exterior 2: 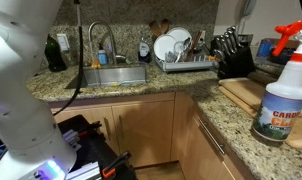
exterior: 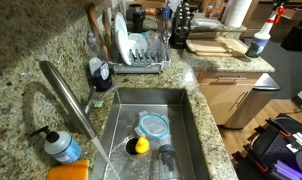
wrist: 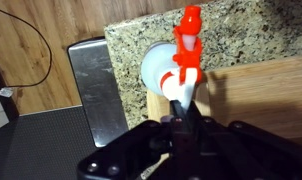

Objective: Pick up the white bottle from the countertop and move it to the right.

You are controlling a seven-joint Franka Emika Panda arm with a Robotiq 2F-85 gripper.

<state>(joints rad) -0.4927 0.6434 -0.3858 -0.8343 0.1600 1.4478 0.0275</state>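
Note:
The white bottle point(exterior: 259, 41) is a spray bottle with a red trigger head and a bluish label. It stands upright on the granite countertop point(exterior: 21, 50) beside a wooden cutting board point(exterior: 219, 45), and it shows large at the right of an exterior view point(exterior 2: 285, 100). In the wrist view I look down on the bottle point(wrist: 166, 65) from above. My gripper point(wrist: 181, 118) hangs over it, fingers nearly together and holding its trigger head. The gripper is partly in view in only the first exterior view.
A steel sink point(exterior: 151, 125) with a tall tap, a dish rack point(exterior: 141, 50), a knife block point(exterior 2: 231, 55), a paper-towel roll point(exterior: 234, 12) and a blue-liquid pump bottle point(exterior: 61, 145) share the counter. A black case point(exterior: 281, 150) lies on the floor below.

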